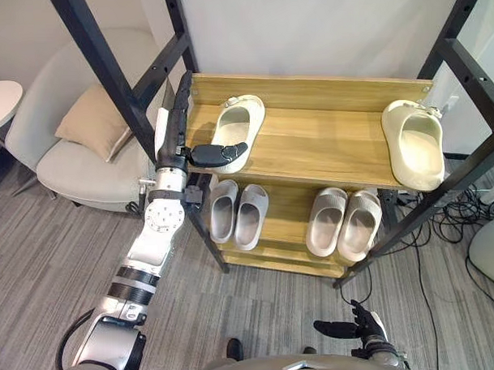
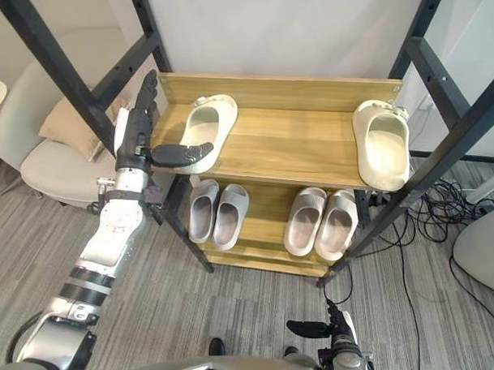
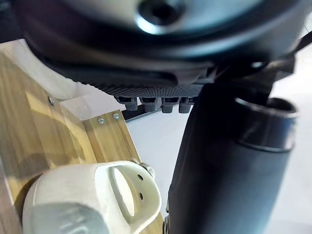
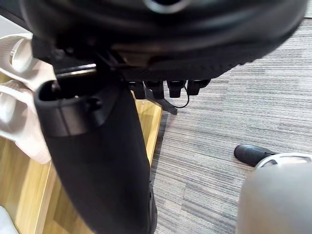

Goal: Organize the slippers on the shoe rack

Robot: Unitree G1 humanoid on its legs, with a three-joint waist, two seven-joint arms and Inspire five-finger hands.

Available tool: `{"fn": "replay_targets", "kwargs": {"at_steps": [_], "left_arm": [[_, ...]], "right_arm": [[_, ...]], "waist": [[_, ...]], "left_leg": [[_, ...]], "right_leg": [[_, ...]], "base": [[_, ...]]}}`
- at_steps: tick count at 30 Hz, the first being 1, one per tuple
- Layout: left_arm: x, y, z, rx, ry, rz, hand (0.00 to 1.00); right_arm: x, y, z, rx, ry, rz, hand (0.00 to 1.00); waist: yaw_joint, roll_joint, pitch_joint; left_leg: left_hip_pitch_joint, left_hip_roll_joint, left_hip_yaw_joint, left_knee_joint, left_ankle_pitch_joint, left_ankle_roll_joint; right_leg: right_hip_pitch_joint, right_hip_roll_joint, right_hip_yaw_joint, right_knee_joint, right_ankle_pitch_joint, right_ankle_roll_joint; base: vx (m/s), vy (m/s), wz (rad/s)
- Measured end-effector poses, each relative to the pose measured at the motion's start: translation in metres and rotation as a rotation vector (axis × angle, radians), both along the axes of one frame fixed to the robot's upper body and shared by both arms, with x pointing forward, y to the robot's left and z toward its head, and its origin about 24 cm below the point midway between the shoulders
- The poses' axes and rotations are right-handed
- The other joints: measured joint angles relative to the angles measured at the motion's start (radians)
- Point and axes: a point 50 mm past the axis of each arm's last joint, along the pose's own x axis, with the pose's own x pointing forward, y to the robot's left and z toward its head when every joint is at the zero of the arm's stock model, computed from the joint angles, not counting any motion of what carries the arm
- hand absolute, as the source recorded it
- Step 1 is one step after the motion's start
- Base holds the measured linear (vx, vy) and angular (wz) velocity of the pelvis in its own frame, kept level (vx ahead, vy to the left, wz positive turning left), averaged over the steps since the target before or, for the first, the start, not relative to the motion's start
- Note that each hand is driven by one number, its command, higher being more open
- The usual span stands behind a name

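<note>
Domestic-style sitting area. Evidence: a wooden shoe rack (image 1: 310, 138) against a plain white wall (image 1: 306, 29), slippers (image 1: 252, 213) on both shelves. A grey armchair (image 1: 76, 167) with a tan cushion (image 1: 93, 121) stands off the rack's left edge. The floor is grey carpet (image 1: 39, 265). Black metal frame posts (image 1: 105, 68) and loose cables (image 1: 459, 214) at the right point to a staged set.

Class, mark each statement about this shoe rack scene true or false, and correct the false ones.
1. The cream slippers sit side by side on the top shelf. False: the left cream slipper and the right cream slipper lie at opposite ends.
2. The lower shelf holds two grey pairs. True: a left pair and a right pair.
3. The left hand is at the left cream slipper. True.
4. The right hand grips a slipper. False: it hangs low over the carpet, holding nothing.
5. An armchair with a cushion stands left of the rack. True.
</note>
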Motion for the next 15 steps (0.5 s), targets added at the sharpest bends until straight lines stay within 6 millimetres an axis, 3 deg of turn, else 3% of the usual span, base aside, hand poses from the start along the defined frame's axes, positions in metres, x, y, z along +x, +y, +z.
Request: {"fn": "replay_targets", "kwargs": {"at_steps": [15], "left_arm": [[0.014, 0.020, 0.018, 0.067, -0.026, 0.082, 1.00]], "right_arm": [[0.001, -0.004, 0.001, -0.003, -0.010, -0.025, 1.00]], "waist": [[-0.009, 0.008, 0.024]], "left_leg": [[-0.020, 0.016, 0.032, 0.000, -0.001, -0.001]], "right_leg": [[-0.036, 0.015, 0.039, 0.001, 0.011, -0.008]], "base": [[-0.01, 0.011, -0.07]]}}
